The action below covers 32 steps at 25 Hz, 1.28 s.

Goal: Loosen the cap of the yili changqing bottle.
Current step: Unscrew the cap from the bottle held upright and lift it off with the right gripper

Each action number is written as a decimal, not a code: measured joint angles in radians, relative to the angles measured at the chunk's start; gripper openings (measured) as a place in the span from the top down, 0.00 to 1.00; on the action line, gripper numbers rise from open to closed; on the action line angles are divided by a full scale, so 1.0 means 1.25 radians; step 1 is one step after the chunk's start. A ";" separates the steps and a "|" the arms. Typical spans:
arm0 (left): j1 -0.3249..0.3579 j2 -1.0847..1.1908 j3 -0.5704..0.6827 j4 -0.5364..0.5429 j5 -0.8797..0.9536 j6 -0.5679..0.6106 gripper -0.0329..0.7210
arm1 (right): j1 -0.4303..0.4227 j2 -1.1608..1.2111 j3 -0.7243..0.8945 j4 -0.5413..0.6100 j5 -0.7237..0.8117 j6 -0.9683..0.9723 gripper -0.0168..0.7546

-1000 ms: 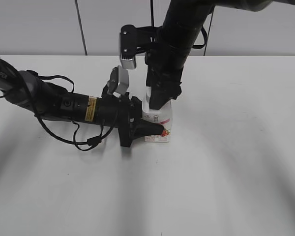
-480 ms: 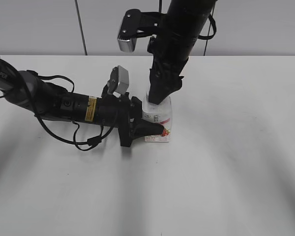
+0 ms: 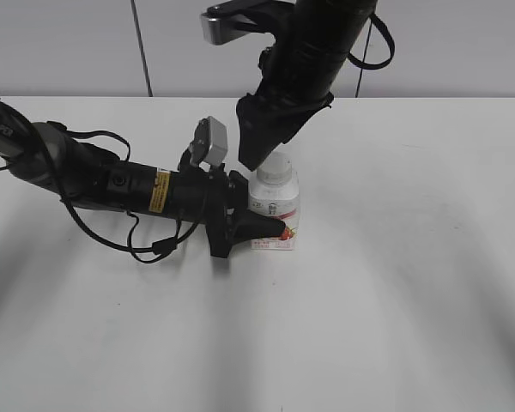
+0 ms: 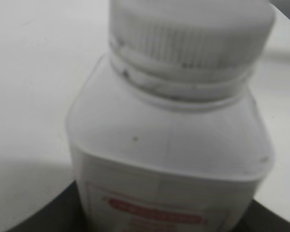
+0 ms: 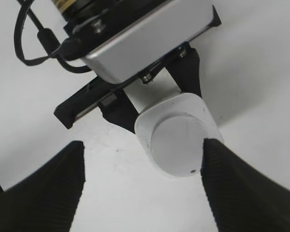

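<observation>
The yili changqing bottle point(image 3: 277, 204) stands upright on the white table, white with a pink-red label. Its white ribbed cap point(image 3: 273, 168) sits on the neck. My left gripper point(image 3: 259, 227) reaches in from the left and is shut on the bottle's lower body. The left wrist view shows the bottle point(image 4: 169, 145) and cap point(image 4: 193, 34) close up, with the left gripper point(image 4: 166, 224) at the bottom edge. My right gripper point(image 3: 256, 154) hangs just above and left of the cap, open and empty. From above, the right gripper point(image 5: 142, 188) is spread wide, and the cap point(image 5: 179, 137) lies near its right finger.
The white table point(image 3: 395, 300) runs all round the bottle. The left arm with its cables point(image 3: 94, 184) lies low across the left half. The left wrist camera box point(image 3: 210, 142) stands close to the right gripper; it also shows from above point(image 5: 145, 38). A grey wall stands behind.
My right gripper has let go of the cap, opened, and risen up and to the left, so the cap is now uncovered. The left gripper and bottle have stayed put.
</observation>
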 joint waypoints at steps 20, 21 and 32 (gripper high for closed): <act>0.000 0.000 0.000 0.001 0.001 -0.015 0.47 | 0.000 0.000 0.000 -0.082 -0.019 0.683 0.22; 0.000 0.000 0.000 0.001 0.001 -0.016 0.47 | 0.000 0.000 0.000 -0.083 -0.024 0.697 0.22; 0.000 0.000 0.000 0.001 0.002 -0.018 0.47 | 0.000 0.040 -0.001 -0.081 -0.030 0.750 0.22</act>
